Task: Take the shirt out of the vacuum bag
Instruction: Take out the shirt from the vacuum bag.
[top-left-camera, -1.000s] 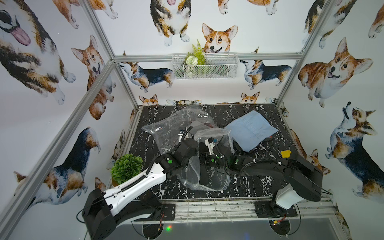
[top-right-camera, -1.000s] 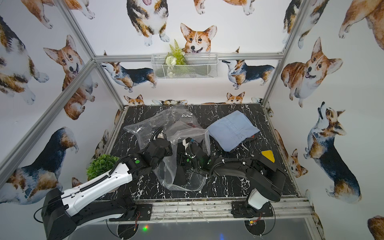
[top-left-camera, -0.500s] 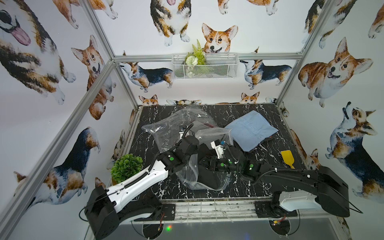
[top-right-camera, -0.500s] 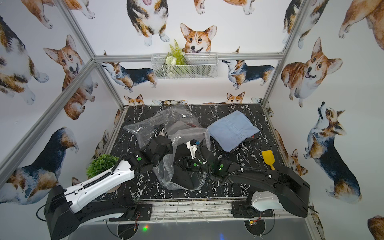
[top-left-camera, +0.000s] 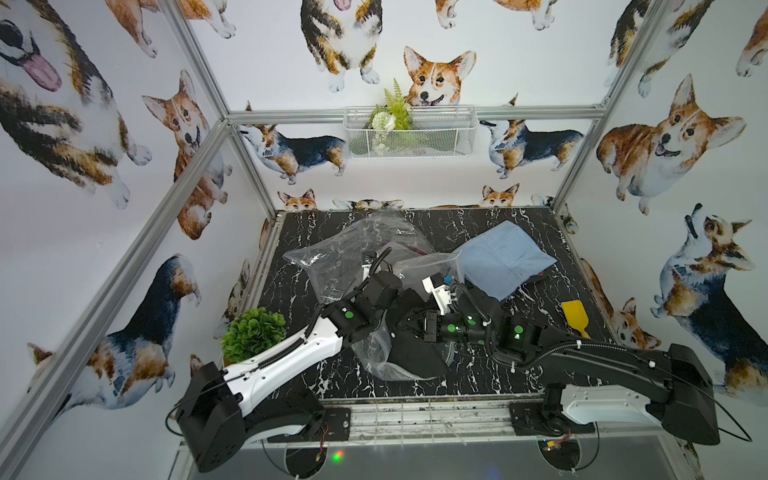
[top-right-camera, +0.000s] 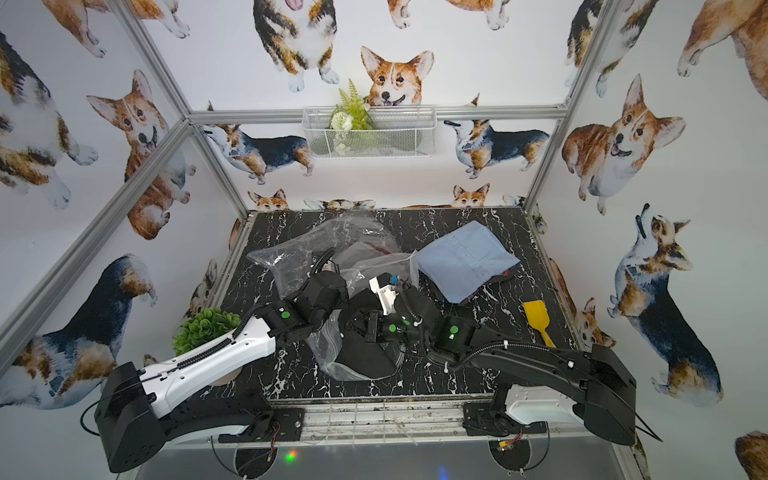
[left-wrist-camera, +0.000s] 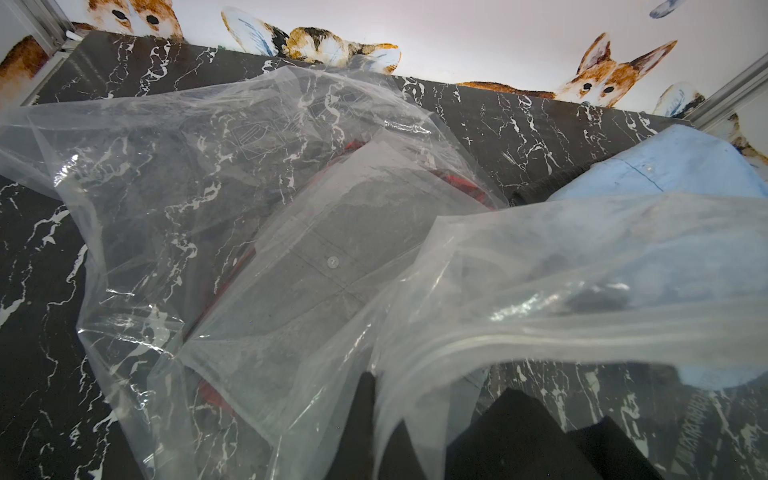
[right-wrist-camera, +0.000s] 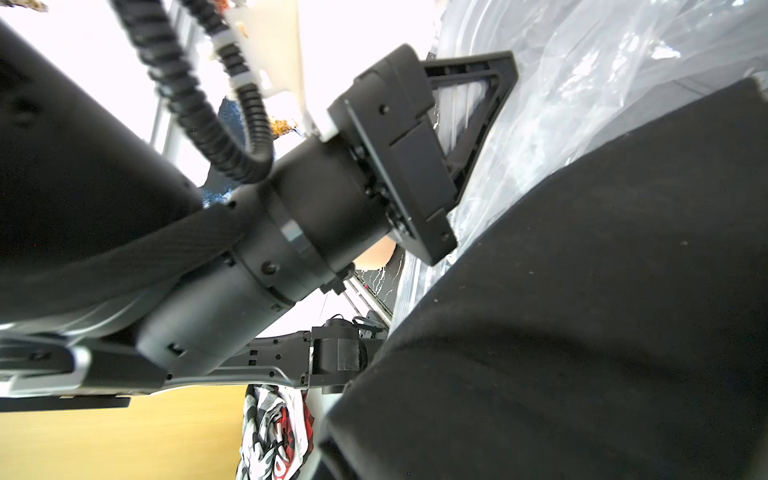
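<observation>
Clear crinkled plastic of the vacuum bag (top-left-camera: 376, 353), lying near the folded blue shirt (top-left-camera: 503, 257), is pinched at its zip edge by the left gripper (right-wrist-camera: 494, 95), forearm slanting inward; the right arm reaches in high, right gripper (top-left-camera: 405, 326) clamped on the black shirt (top-left-camera: 415, 357), half inside that bag.
</observation>
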